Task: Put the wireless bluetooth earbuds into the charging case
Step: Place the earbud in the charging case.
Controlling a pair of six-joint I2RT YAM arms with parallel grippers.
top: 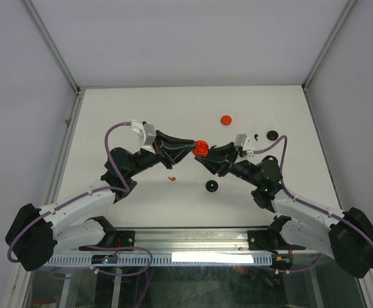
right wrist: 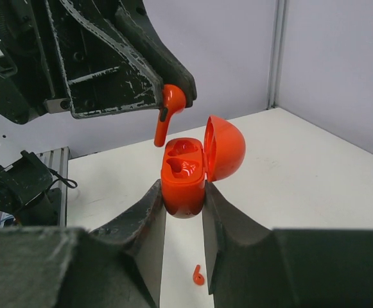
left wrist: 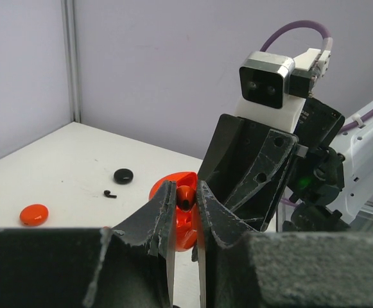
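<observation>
Seating a red earbud [right wrist: 167,114] in the open case [right wrist: 185,183]
Left gripper [top: 183,153], closed on the earbud's head, hangs it stem-down just above the case, which the right gripper [right wrist: 184,196] clamps upright. Centre the stem over a socket, then lower straight. Only the right wrist view shows gap and sockets; the left wrist's fingers hide both

The glossy orange-red plastic charging case [right wrist: 185,186] is one colour inside and out, matching the small orange-red stemmed earbud [right wrist: 167,115] and the second orange-red earbud [right wrist: 198,277] on the matte white table [right wrist: 314,167]. The left gripper [left wrist: 185,192] and right gripper [right wrist: 185,196] are black, speckled with pale scuffs. A flat round red disc [top: 225,120], a flat round black disc [top: 273,135] and a tiny black earbud [top: 255,136] also show. The thin plastic cables [top: 112,138] are purple.
</observation>
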